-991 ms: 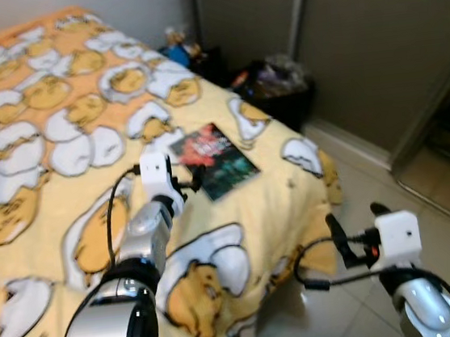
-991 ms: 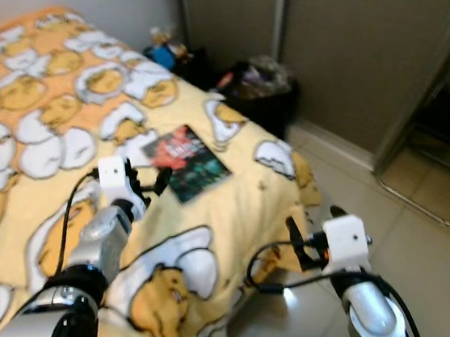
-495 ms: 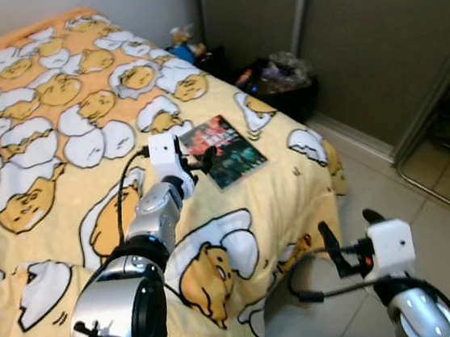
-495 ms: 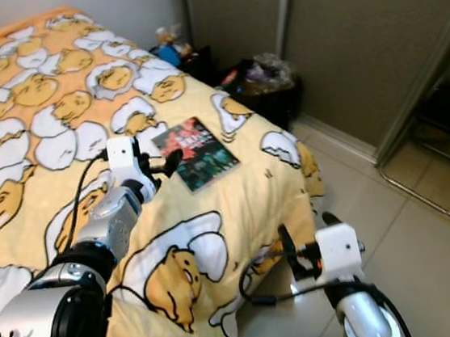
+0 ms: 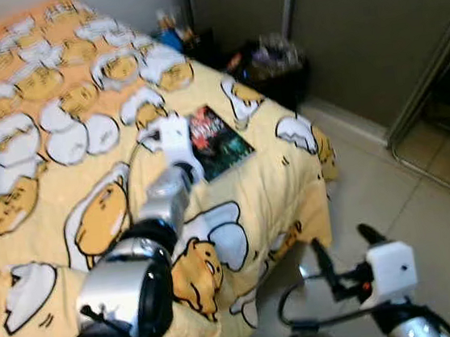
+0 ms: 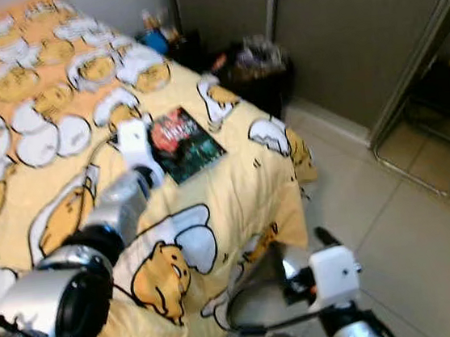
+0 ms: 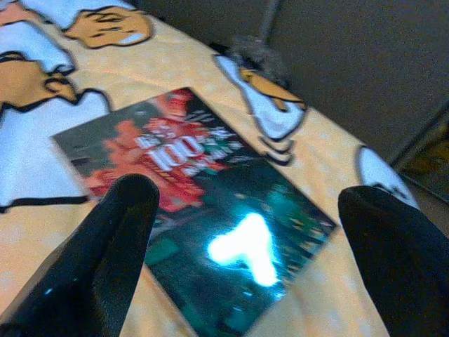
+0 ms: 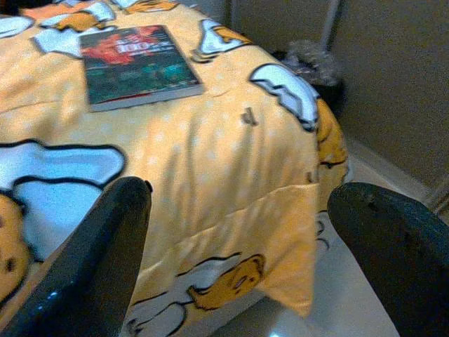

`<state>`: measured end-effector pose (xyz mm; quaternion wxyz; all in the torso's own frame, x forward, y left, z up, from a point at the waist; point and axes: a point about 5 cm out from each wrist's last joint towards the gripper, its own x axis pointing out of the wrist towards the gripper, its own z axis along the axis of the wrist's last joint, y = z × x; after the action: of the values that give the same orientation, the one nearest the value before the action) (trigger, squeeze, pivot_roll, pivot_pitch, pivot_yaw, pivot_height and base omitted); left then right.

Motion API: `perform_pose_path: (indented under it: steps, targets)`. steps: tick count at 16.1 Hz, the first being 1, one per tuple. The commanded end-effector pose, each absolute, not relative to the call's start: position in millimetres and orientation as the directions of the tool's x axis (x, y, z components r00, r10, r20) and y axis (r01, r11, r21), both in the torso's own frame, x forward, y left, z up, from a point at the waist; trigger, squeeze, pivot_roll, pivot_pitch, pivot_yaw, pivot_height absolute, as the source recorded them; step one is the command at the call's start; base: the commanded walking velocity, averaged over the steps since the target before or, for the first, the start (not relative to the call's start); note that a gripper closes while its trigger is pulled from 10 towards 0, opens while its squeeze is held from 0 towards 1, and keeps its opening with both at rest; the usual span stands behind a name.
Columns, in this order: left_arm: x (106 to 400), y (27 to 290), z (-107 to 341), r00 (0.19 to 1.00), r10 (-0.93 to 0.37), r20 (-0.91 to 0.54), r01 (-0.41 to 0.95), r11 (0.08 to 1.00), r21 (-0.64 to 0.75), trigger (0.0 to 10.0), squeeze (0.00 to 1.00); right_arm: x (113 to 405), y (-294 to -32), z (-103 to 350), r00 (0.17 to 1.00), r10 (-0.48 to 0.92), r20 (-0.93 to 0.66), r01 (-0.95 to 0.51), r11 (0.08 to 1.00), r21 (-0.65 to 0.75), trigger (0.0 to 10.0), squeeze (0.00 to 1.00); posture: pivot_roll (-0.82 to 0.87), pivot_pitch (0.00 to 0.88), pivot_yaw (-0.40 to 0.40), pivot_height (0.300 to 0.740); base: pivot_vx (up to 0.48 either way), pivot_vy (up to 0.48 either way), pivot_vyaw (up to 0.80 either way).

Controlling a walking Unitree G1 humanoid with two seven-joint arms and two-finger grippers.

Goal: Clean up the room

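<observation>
Book: dark glossy red-and-green paperback [image 7: 203, 210] lies flat on my yellow egg-print bed [image 5: 276, 187].
Left claw [image 7: 245, 232]: spread wide just above it.
Right claw [image 8: 238, 232]: wide, near the bed edge.

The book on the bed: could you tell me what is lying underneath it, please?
The book lies flat on the yellow egg-print bedspread, near the bed's corner. The left gripper is open above it. Whatever the cover hides beneath cannot be seen.

The left pincer [image 7: 245, 232] has reached forward from the book's [image 5: 216, 139] 7 o'clock corner and now hovers spread over its cover.
</observation>
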<state>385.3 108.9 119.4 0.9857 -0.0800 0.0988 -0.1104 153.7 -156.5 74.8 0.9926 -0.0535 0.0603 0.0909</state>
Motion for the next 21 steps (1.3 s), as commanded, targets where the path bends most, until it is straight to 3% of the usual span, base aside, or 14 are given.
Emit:
perform_pose_path:
  steps: [1, 8, 9, 16, 21]
  targets:
    - [386.8, 115.5, 119.9, 0.962, -0.197, -0.187, 0.165, 0.970, -0.176, 10.0, 0.00, 152.7, -154.0, 80.1, 0.974, 0.188, -0.124, -0.202, 0.974, -0.105, 10.0, 0.00, -0.26, 0.193, 0.073, 0.740, 0.000, 0.000, 0.00]
    - [384.8, 120.1, 112.8, 0.962, -0.153, -0.225, 0.091, 0.960, -0.265, 10.0, 0.00, 131.9, -145.3, 86.0, 0.966, 0.203, -0.160, -0.217, 0.973, -0.077, 10.0, 0.00, -0.29, 0.267, 0.046, 0.740, 0.000, 0.000, 0.00]
    - [387.0, 113.6, 118.6, 0.965, -0.182, -0.189, 0.098, 0.919, -0.381, 10.0, 0.00, 127.8, -144.3, 87.3, 0.965, 0.201, -0.169, -0.216, 0.974, -0.073, 10.0, 0.00, -0.30, 0.284, 0.048, 0.740, 0.000, 0.000, 0.00]
    - [383.3, 97.0, 114.3, 0.951, -0.235, -0.201, 0.152, 0.921, -0.359, 10.0, 0.00, 117.0, -136.3, 89.4, 0.965, 0.187, -0.185, -0.199, 0.979, -0.048, 10.0, 0.00, -0.32, 0.317, 0.068, 0.740, 0.000, 0.000, 0.00]
    - [385.8, 104.4, 117.0, 0.960, -0.190, -0.204, 0.107, 0.927, -0.359, 10.0, 0.00, 117.1, -132.8, 90.0, 0.963, 0.197, -0.183, -0.208, 0.977, -0.046, 10.0, 0.00, -0.32, 0.324, 0.073, 0.740, 0.000, 0.000, 0.00]
